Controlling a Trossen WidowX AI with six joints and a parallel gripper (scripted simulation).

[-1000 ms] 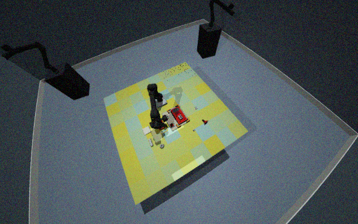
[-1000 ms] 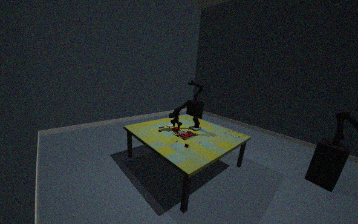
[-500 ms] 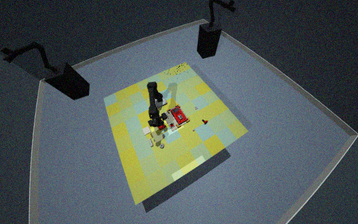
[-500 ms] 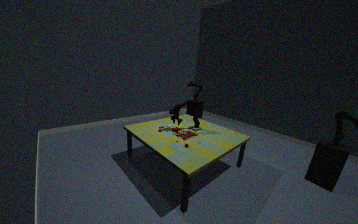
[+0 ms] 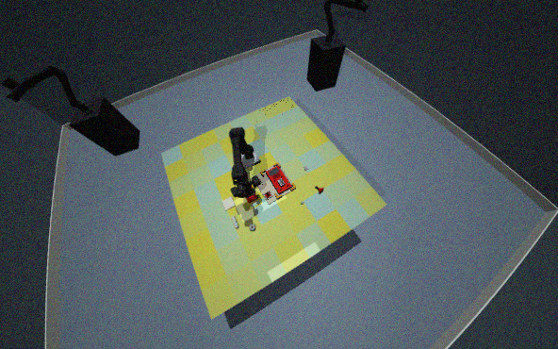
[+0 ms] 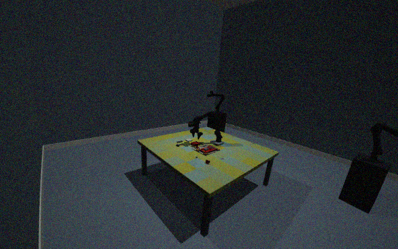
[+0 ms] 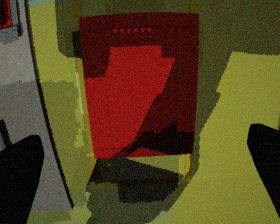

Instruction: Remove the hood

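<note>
The red hood [image 7: 134, 90] lies flat on the table below my gripper [image 7: 147, 140], partly in shadow. My gripper is open; the dark fingers stand wide at the left and right edges of the wrist view, apart from the hood, with nothing between them. In the top view the gripper [image 5: 248, 191] hangs just left of the toy car [image 5: 278, 181], a red body on a pale base. The hood [image 5: 253, 198] shows as a small red patch under it, at the edge of a dull olive marked patch [image 5: 245, 211]. The exterior view shows the gripper [image 6: 195, 132] raised above the hood [image 6: 195, 144], beside the car [image 6: 207, 149].
A white block [image 5: 228, 204], a small cylinder [image 5: 236, 222] and a ring [image 5: 253, 227] lie left of and in front of the hood. A small red part [image 5: 319, 190] lies right of the car. Two black arms on pedestals [image 5: 106, 126] [image 5: 325, 61] stand on the floor.
</note>
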